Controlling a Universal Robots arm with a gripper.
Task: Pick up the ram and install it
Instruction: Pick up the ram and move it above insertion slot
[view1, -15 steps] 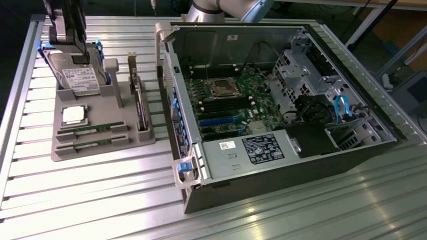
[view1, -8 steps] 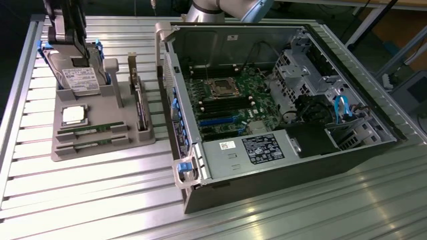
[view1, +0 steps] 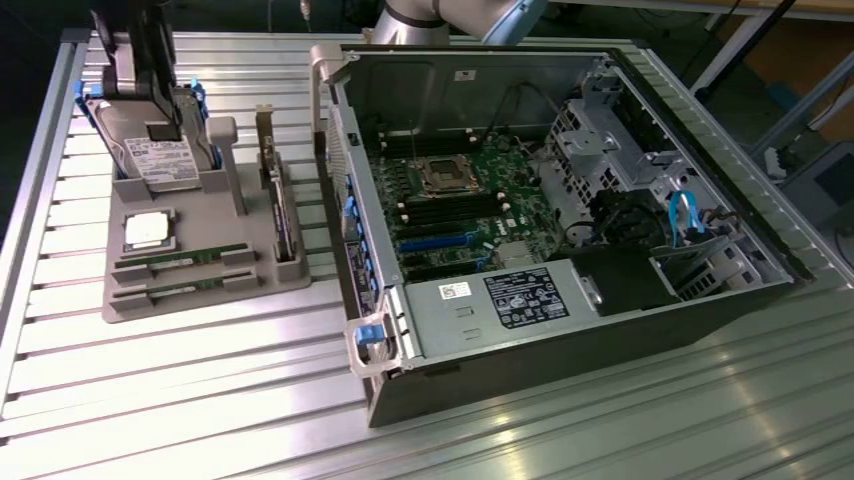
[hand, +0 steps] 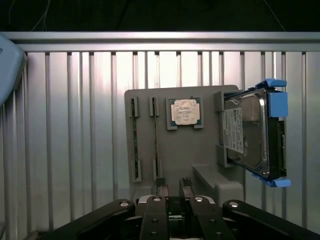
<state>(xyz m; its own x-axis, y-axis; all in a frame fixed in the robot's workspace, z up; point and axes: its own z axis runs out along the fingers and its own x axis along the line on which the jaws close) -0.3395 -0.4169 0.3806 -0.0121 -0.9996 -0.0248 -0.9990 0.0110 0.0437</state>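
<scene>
We see a table of ribbed aluminium slats (view1: 200, 400). On the exterior view's left it carries a grey plastic parts tray (view1: 134, 305). On the right stands an open black desktop computer case (view1: 561, 340) with its green motherboard (view1: 454, 200) exposed.

A thin green ram stick (view1: 163, 263) sits on edge in a slot at the near end of the tray, and a second ram stick (view1: 167, 290) sits in the slot just beside it. Past them lies a square silver processor chip (view1: 147, 230). At the far end, a silver hard drive in a blue caddy (view1: 160, 155) stands on edge.

The black two-finger gripper (view1: 144, 90) hangs high above the tray's middle, in line with the chip and the stick next to it. In the wrist view the gripper (hand: 173, 187) has its fingers parted with a gap between them. As far as we can make out against the dark tips, it holds nothing. The sticks (hand: 154, 140) lie across the tray on the near side of the chip (hand: 185, 111).
</scene>
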